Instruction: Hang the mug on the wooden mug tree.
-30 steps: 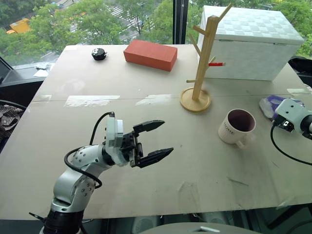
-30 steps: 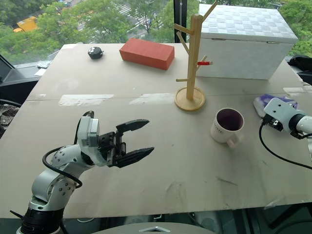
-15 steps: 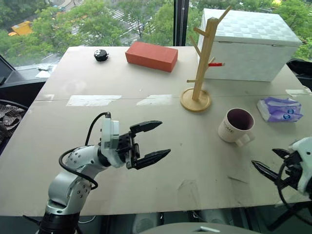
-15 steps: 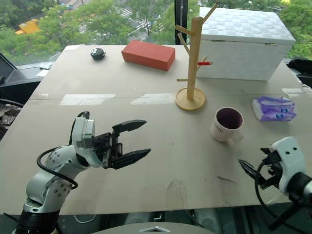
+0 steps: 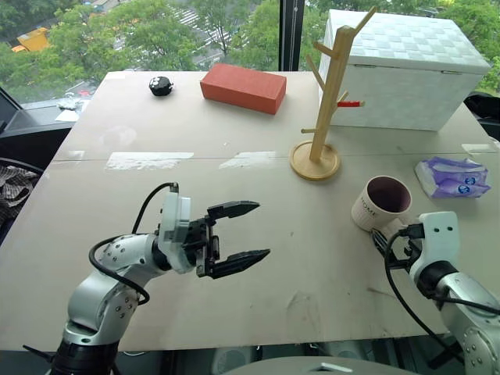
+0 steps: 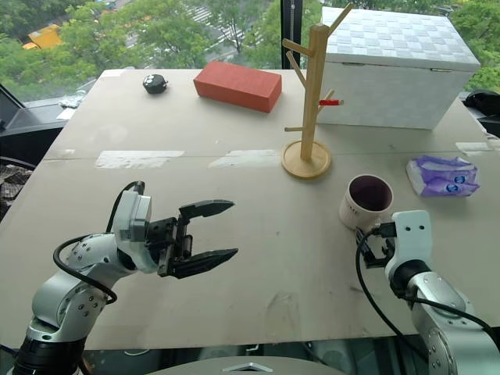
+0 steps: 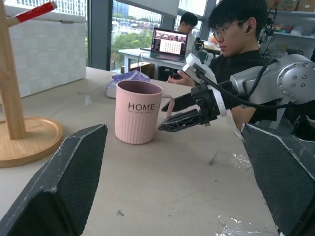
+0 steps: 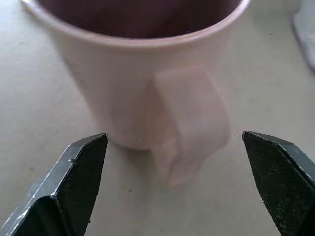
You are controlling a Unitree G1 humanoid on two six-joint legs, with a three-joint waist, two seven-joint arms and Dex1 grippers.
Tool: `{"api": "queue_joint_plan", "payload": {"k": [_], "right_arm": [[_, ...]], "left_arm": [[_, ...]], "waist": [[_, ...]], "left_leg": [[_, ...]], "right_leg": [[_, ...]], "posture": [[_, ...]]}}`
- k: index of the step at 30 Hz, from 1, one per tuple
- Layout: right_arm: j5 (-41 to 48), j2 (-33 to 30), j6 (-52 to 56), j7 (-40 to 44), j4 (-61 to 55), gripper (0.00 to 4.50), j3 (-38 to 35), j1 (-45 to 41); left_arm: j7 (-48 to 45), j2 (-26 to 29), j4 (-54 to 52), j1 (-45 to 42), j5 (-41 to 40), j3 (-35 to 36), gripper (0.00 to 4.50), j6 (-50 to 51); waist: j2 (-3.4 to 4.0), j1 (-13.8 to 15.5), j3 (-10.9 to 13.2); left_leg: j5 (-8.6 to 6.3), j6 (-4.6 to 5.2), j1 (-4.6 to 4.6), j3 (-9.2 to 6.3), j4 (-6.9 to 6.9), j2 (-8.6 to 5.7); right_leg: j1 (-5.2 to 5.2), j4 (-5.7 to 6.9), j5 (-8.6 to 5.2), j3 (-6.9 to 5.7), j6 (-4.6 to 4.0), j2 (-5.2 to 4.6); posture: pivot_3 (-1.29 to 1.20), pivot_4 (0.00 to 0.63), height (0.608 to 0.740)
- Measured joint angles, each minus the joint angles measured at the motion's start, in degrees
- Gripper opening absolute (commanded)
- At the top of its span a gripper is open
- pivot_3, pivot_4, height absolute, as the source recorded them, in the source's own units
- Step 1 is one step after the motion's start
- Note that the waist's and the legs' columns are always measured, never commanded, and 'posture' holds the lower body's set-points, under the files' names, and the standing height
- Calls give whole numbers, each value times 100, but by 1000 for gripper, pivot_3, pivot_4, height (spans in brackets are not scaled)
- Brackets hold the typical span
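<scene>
The mug [image 5: 380, 203], pale pink with a maroon inside and dark "HOME" lettering [image 7: 141, 106], stands upright on the table right of centre, its loop handle [image 8: 189, 115] turned toward my right gripper. My right gripper [image 5: 387, 241] hovers just on the near side of the mug, open, its fingers [image 8: 81, 182] spread wider than the handle and apart from it. The wooden mug tree [image 5: 330, 98], with one red-tipped peg, stands on its disc base [image 5: 315, 162] behind the mug. Over the table's left half my left gripper [image 5: 262, 230] is open and holds nothing, pointing toward the mug.
A white quilted box [image 5: 406, 70] stands right behind the mug tree. A red brick [image 5: 242, 87] and a small black object [image 5: 160, 86] lie at the back. A purple-and-white tissue packet [image 5: 453, 176] lies right of the mug. A person [image 7: 241, 34] sits beyond the table.
My right arm swung in from beside the tissue packet, dipped toward the table's front edge, and now sits close to the mug's handle, open. The left gripper has drawn back slightly.
</scene>
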Motion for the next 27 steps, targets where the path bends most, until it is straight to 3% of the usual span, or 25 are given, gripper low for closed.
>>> {"api": "queue_joint_plan", "payload": {"k": [13,17,24,27], "right_arm": [[-964,167,-616,-763,711,4445,175,-230],[-1207,382,-838,-1022,1019,3288,344,-391],[-1265,576,-1225,-995,1379,43,548,-457],[-1247,486,-1407,-850,1350,43,546,-562]], "left_arm": [[71,44,-279,233,-3,37,4500,30],[69,42,-279,239,19,36,4500,1],[209,126,-347,386,1,161,4500,21],[355,128,-362,425,10,227,4500,22]], "waist": [[1,26,1],[1,28,1],[2,28,1],[-8,45,-5]], "left_leg": [[-1,1,12,0,3,5],[-1,1,8,3,2,5],[-1,1,8,7,1,5],[-1,1,8,1,2,6]], "right_leg": [[-1,16,-10,-1,19,4],[-5,16,-11,4,19,6],[-6,16,-11,8,18,4],[-4,15,-11,3,19,4]], "posture": [[0,150,740],[0,150,740],[0,150,740],[0,150,740]]}}
